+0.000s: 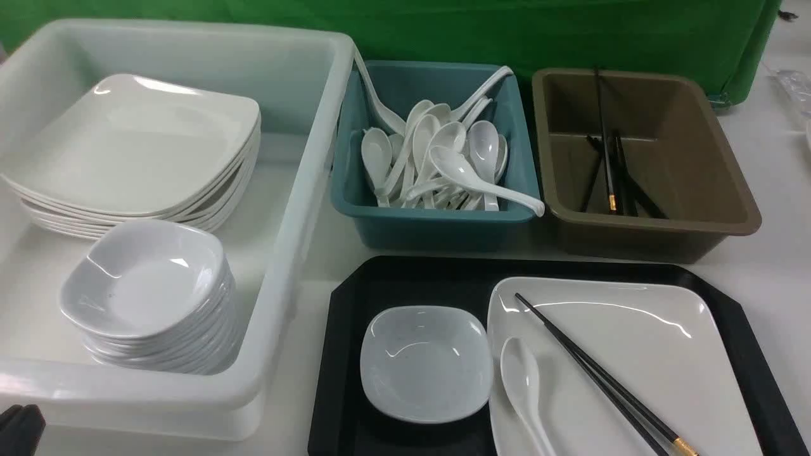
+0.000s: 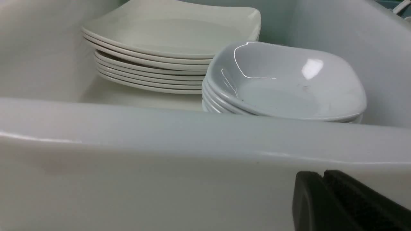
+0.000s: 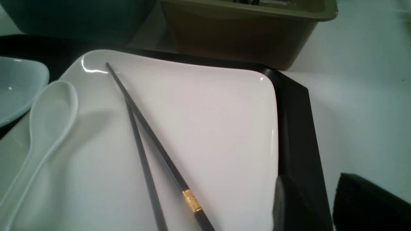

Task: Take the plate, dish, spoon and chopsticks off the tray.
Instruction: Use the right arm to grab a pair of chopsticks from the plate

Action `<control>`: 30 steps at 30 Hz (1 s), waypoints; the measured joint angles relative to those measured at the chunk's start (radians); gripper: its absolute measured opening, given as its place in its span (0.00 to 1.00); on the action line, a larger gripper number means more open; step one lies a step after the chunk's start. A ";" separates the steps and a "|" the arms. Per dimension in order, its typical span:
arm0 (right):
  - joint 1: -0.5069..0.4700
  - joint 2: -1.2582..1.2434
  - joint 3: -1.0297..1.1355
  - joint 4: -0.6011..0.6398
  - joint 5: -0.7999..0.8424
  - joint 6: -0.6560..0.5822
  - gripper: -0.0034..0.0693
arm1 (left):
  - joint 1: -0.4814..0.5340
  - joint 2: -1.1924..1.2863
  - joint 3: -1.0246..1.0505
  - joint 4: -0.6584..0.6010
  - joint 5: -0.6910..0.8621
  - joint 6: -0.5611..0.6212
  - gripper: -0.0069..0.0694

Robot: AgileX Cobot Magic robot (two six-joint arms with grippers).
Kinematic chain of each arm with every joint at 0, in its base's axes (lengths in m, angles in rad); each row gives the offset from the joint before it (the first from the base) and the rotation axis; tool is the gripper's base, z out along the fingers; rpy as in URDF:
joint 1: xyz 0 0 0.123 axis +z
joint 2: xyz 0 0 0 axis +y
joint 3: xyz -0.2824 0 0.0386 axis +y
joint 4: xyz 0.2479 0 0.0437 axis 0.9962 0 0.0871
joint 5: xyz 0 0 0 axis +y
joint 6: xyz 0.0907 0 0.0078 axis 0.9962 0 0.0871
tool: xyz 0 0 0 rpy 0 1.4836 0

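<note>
– At the near outer wall of the white tub (image 2: 160,179), the left gripper (image 2: 322,179) hangs low, its black jaws pressed together with nothing in them.
– And the right one?
– The right gripper (image 3: 310,178) is over the right rim of the tray (image 1: 405,278). Its jaws are apart and empty, one finger at the edge of the plate (image 1: 633,354), the other out over the table (image 3: 369,112).
– Where's the tableware?
– All on the tray. The dish (image 1: 426,364) sits on the left half, just beside the plate, which fills the right half. The spoon (image 1: 523,386) lies on the plate's left part, bowl away from the robot. The chopsticks (image 1: 595,370) cross the plate diagonally, gold band nearest the robot.
– Beyond that?
– On the left, the white tub holds a stack of plates (image 1: 133,152) and a stack of dishes (image 1: 149,285). Behind the tray, the teal tub (image 1: 437,221) holds spoons (image 1: 443,158), and the brown tub (image 1: 659,237) holds more chopsticks (image 1: 611,171).
</note>
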 joint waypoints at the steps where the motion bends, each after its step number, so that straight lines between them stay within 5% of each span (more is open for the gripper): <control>1: 0.000 0.000 0.000 0.000 0.000 0.000 0.38 | 0.000 0.000 0.000 0.000 0.000 0.000 0.11; 18: 0.000 0.000 0.000 0.000 0.000 0.000 0.38 | 0.000 0.000 0.000 -0.007 -0.021 -0.002 0.11; 25: 0.000 0.000 0.000 0.000 0.000 0.000 0.38 | 0.000 0.000 0.000 -0.284 -0.272 -0.208 0.11; 30: 0.000 0.000 0.000 0.000 0.000 0.000 0.38 | 0.000 0.000 0.000 -0.332 -0.407 -0.294 0.11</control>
